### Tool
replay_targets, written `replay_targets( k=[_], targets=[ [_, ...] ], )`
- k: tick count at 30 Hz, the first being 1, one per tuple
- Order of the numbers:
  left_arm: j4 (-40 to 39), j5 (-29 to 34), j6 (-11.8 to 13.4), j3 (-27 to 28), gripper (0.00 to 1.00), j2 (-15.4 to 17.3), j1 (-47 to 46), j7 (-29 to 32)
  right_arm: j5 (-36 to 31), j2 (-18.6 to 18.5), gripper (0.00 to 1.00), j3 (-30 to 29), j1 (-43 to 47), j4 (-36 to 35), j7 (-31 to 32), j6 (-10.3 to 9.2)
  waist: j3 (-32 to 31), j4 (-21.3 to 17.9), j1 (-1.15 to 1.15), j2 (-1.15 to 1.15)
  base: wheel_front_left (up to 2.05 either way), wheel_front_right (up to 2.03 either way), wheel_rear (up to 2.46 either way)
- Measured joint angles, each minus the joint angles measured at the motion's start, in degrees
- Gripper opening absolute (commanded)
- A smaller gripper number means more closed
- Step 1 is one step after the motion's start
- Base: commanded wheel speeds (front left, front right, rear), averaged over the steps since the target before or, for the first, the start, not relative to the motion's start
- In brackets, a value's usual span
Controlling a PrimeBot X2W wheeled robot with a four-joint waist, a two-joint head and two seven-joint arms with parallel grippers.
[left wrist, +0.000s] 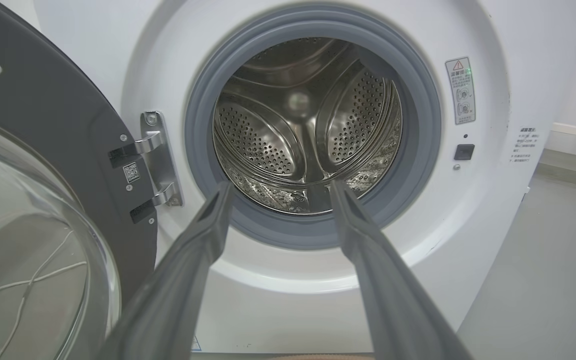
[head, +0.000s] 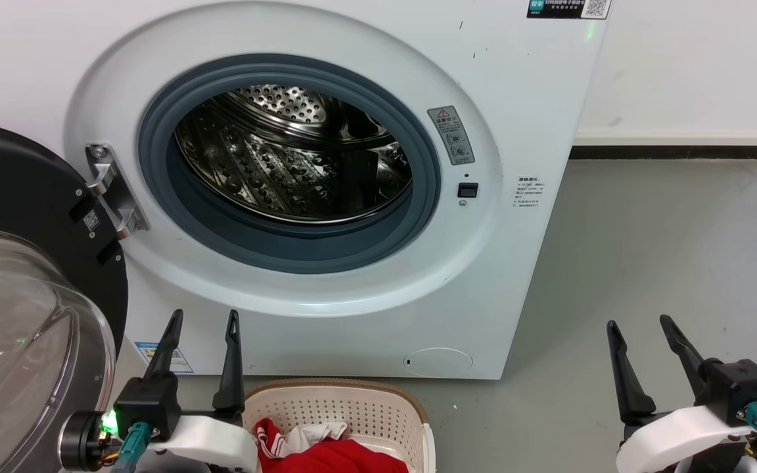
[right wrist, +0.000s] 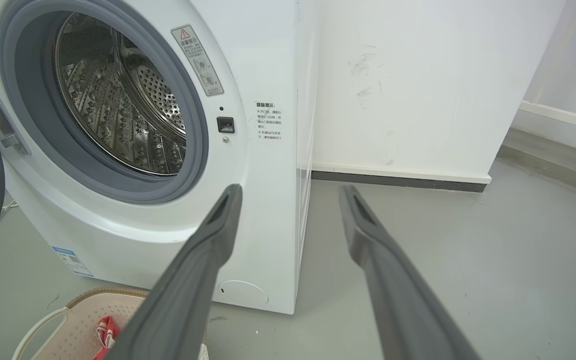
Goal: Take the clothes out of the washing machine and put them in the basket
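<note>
**Red clothes in the basket, both pincers spread and holding nothing**

In the head view the washing machine point(head: 536, 98) takes up the upper half, with its round opening at 12 o'clock. The door point(head: 17, 197) is swung wide to 9 o'clock. Its black rim and clear glass bowl face the camera, and it hangs on a metal hinge point(head: 112, 190) at the left edge of the grey rubber ring point(head: 155, 164). Through the ring, the steel drum point(head: 293, 157) shows its shiny ribs and rows of holes. A small dark latch slot point(head: 467, 190) sits at 3 o'clock of the opening, with a warning label point(head: 451, 135) just above it.

The basket point(head: 352, 407) stands on the grey floor point(head: 667, 263) at 6 o'clock, just in front of the machine's base. The clothes point(head: 332, 456) lie inside it, toward its left side. They form a red heap with a white piece and a strip of red-and-white trim on top.

The left pincer point(head: 204, 315) is at 7 o'clock, just beside the basket's left rim. Its fingers point up and are spread well apart, with nothing between them. In the left wrist view those fingers frame the lower edge of the drum opening.

The right pincer point(head: 637, 322) is at 4 o'clock above the floor, well apart from both machine and basket. It is spread about as wide and grips nothing. A white wall point(head: 681, 66) closes the scene at 2 o'clock.
</note>
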Motion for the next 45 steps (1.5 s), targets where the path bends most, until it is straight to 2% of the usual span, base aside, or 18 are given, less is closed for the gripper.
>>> replay_targets(
  k=[18, 19, 24, 45],
  targets=[
    [-1.7, -1.5, 0.5, 0.0, 1.0, 0.4, 1.3, 1.3, 0.2, 0.0, 1.0, 0.5, 0.5, -0.1, 0.2, 0.0, 0.0, -0.1, 0.01, 0.0, 0.0, 0.0, 0.0],
    [-1.7, -1.5, 0.6, -0.1, 0.0, 0.4, 1.3, 1.3, 0.2, 0.0, 0.0, 0.5, 0.5, -0.1, 0.2, 0.0, 0.0, -0.1, 0.0, 0.0, 0.0, 0.0, 0.0],
    [0.4, -1.9, 0.3, -0.3, 0.0, -0.6, 2.6, 1.5, 0.7, 0.0, 0.0, 0.6, 1.3, 2.1, 0.2, 0.01, 0.0, -0.1, 0.01, 0.0, 0.0, 0.0, 0.0],
    [3.1, -23.0, -3.4, 3.5, 0.0, -2.3, 1.7, 5.9, 24.6, -0.4, 0.0, 0.1, -0.2, 5.8, 1.4, 0.0, 0.3, -0.2, 0.01, 0.0, 0.0, 0.0, 0.0]
  ],
)
